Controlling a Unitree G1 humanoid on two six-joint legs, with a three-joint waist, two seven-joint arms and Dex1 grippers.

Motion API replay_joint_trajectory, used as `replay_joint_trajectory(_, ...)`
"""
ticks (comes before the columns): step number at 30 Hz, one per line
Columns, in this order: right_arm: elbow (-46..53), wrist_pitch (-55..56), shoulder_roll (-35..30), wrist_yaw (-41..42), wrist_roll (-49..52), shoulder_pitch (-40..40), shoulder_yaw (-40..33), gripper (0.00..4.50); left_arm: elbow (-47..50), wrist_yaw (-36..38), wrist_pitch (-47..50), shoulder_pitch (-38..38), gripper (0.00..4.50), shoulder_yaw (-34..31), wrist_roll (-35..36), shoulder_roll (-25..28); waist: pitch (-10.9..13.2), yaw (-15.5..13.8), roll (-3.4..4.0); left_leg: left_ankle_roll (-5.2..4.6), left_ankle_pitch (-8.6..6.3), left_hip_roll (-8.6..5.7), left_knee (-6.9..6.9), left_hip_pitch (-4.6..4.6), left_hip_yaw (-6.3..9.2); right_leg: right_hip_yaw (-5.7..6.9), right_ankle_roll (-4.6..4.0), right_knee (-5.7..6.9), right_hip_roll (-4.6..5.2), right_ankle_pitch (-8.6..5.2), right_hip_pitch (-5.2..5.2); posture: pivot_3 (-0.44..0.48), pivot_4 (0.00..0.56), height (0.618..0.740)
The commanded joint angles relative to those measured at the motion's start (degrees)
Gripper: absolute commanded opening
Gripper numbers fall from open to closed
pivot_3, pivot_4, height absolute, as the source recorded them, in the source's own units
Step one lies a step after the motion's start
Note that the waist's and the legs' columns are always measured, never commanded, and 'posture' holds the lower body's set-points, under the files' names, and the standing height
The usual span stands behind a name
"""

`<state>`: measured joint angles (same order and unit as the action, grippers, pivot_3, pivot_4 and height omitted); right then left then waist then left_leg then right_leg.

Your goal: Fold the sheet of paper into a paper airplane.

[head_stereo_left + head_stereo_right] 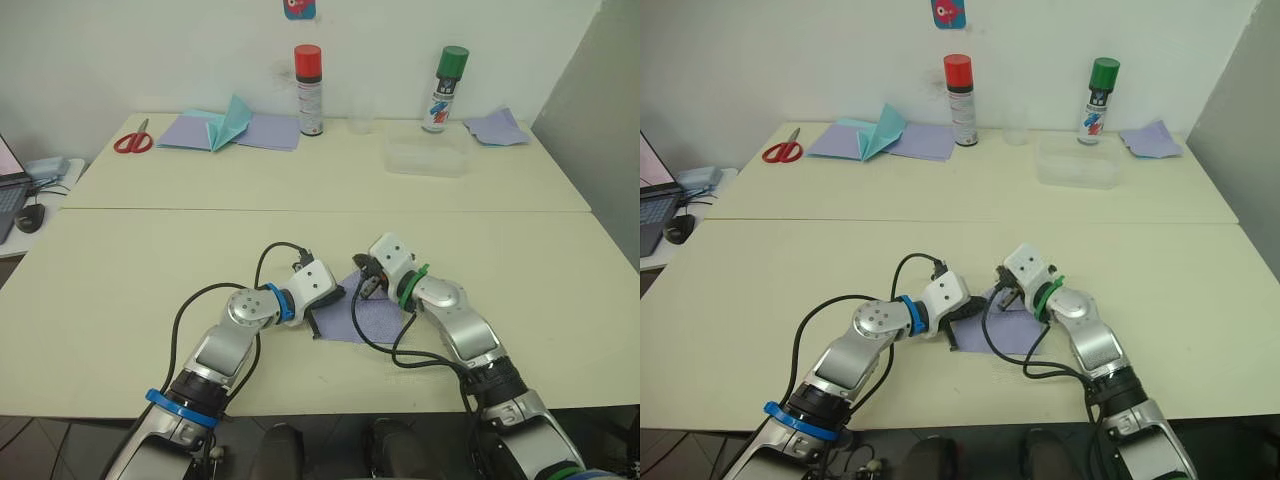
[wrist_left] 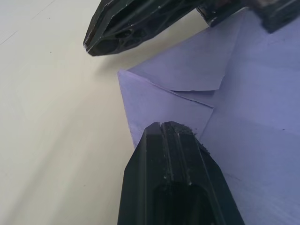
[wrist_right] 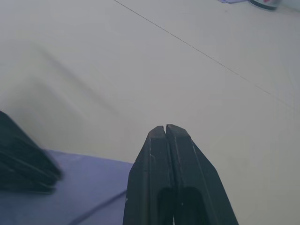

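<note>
Currently the sheet of paper (image 1: 372, 318) lies near the table's (image 1: 120, 290) front edge, directly between both grippers. Left gripper (image 2: 176, 129) is closed and empty, pressing its folded corner; right gripper (image 3: 165, 129) is closed and empty at its far edge.

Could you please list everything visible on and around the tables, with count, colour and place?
Lavender sheet of paper: one, near table, between the grippers, partly folded.
Teal folded paper: one, far table, on flat lavender sheets.
Red-handled scissors: one, far table's left end.
Red-capped spray can: one, far table's back.
Green-capped spray can: one, far table's back.
Clear plastic cup: one, between the cans.
Clear plastic box: one, before the green-capped can.
Lavender scrap: one, far table's right end.
Black mouse: one, left edge.
Left gripper: shut, on the sheet.
Right gripper: shut.
</note>
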<state>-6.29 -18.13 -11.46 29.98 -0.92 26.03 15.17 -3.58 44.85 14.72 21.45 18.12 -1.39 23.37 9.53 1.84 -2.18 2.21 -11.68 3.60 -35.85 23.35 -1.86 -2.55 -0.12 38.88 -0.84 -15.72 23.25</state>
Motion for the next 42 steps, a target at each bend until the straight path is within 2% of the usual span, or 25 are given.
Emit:
replay_joint_trajectory(1,2.5,-2.8,-0.4,2.1,0.2,-0.6,1.7,0.0,-2.8,0.2,1.6,-1.2,0.02,2.0,-1.7,0.1,0.0,0.0,0.0,0.0,0.0,0.0,0.0,0.0,0.01,0.0,0.0,0.0,0.0,0.0,0.0,0.0,0.15,0.74)
replay_joint_trajectory(6,2.0,-6.5,-1.9,2.4,-2.3,-1.1,4.1,0.0,-2.6,0.2,1.7,-1.1,0.02,2.2,-1.7,0.1,0.0,0.0,-0.01,0.0,0.0,0.01,-0.02,0.0,-0.02,0.0,0.01,0.0,0.03,0.01,0.0,0.0,0.15,0.74)
replay_joint_trajectory(15,-1.2,-7.2,-2.1,-3.9,-2.5,-0.4,-0.9,0.0,-2.4,0.1,2.0,-1.2,0.02,2.3,-1.7,0.1,0.0,0.0,-0.01,0.0,0.0,0.0,-0.02,-0.01,0.0,0.01,0.01,0.0,0.04,0.01,-0.03,0.0,0.15,0.74)
replay_joint_trajectory(22,5.0,-4.9,-0.3,-0.3,3.8,-2.6,-4.4,0.0,-2.3,0.4,1.6,-1.3,0.02,2.4,-1.4,0.1,0.0,-0.1,-0.01,0.0,0.0,0.0,0.0,0.03,0.01,0.0,0.01,-0.02,0.06,0.0,-0.02,0.0,0.15,0.74)
replay_joint_trajectory(30,15.0,-12.0,-10.6,7.4,10.4,-6.2,-10.3,0.0,-2.9,1.5,-0.5,-1.2,0.02,3.0,-1.9,1.0,0.0,-0.1,0.01,0.0,0.0,0.0,0.01,0.07,0.0,0.02,0.01,-0.1,0.06,0.0,0.01,0.0,0.15,0.74)
replay_joint_trajectory(36,16.5,-14.7,-19.2,13.8,12.7,-9.0,-10.9,0.0,-4.0,1.8,-1.5,-0.9,0.02,3.1,-1.9,0.8,0.0,-0.1,0.01,0.0,0.0,-0.04,0.04,0.08,0.02,0.02,0.0,-0.16,0.04,0.0,0.01,0.0,0.15,0.74)
replay_joint_trajectory(42,15.2,-14.5,-20.4,16.0,12.4,-11.7,-8.1,0.0,-4.5,1.8,-1.6,-0.7,0.02,3.2,-1.8,0.5,0.0,-0.1,0.01,0.0,0.0,-0.06,0.04,0.09,0.04,0.01,-0.04,-0.18,0.03,-0.02,0.0,0.0,0.15,0.74)
